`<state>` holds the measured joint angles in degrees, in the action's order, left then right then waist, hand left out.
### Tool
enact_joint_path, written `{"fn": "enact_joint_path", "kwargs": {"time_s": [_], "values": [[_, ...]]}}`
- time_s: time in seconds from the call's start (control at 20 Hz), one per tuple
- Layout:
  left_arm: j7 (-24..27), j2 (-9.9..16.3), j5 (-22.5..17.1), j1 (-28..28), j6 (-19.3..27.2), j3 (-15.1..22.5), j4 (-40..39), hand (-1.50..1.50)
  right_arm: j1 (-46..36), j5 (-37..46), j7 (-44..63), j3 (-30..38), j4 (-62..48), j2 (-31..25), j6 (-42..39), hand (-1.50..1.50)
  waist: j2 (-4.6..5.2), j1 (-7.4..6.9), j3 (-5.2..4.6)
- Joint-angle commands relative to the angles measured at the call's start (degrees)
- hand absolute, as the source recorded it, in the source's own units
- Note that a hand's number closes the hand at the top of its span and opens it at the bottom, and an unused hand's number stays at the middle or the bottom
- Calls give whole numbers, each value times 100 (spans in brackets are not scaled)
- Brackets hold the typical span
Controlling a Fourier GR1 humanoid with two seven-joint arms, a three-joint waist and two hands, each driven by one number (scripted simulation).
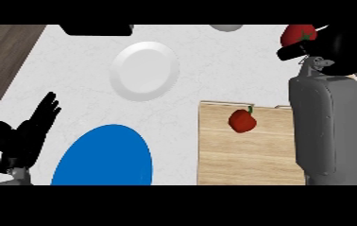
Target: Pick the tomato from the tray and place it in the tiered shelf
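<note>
Item, tomato (298, 35): red, far right, curled in the right hand (301, 50) beyond the wooden tray (237, 159), to be carried level to the shelf, unseen here; red pepper (242, 120) on tray; left hand (31, 130) spread, resting near left.

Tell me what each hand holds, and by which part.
The right hand is curled round a tomato, gripping its lower side. The left hand is open and holds nothing.
</note>
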<state>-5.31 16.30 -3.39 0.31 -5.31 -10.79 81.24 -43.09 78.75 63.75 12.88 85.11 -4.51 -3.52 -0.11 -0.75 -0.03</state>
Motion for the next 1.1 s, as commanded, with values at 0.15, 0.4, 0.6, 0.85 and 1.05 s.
{"fn": "enact_joint_path", "kwargs": {"time_s": [0.15,0.4,0.6,0.85,1.05], "values": [[-12,-38,30,-53,24,-27,-37,0,-736,739,1071,-119,683,154,-435,150,-13,68,-2],[-203,-22,7,78,16,-28,320,0,-1456,1077,1010,181,627,-109,-677,150,-13,38,1],[-226,-112,81,-43,118,0,172,0,-1759,1378,848,340,768,-434,-1348,150,-26,103,-2],[-182,-142,134,-5,106,38,117,0,-2140,1687,491,785,-200,-923,-1690,150,-1,43,-3],[-94,-58,40,90,-31,-62,162,0,-2255,1823,240,970,-685,-1071,-1636,150,13,13,-2]]}}
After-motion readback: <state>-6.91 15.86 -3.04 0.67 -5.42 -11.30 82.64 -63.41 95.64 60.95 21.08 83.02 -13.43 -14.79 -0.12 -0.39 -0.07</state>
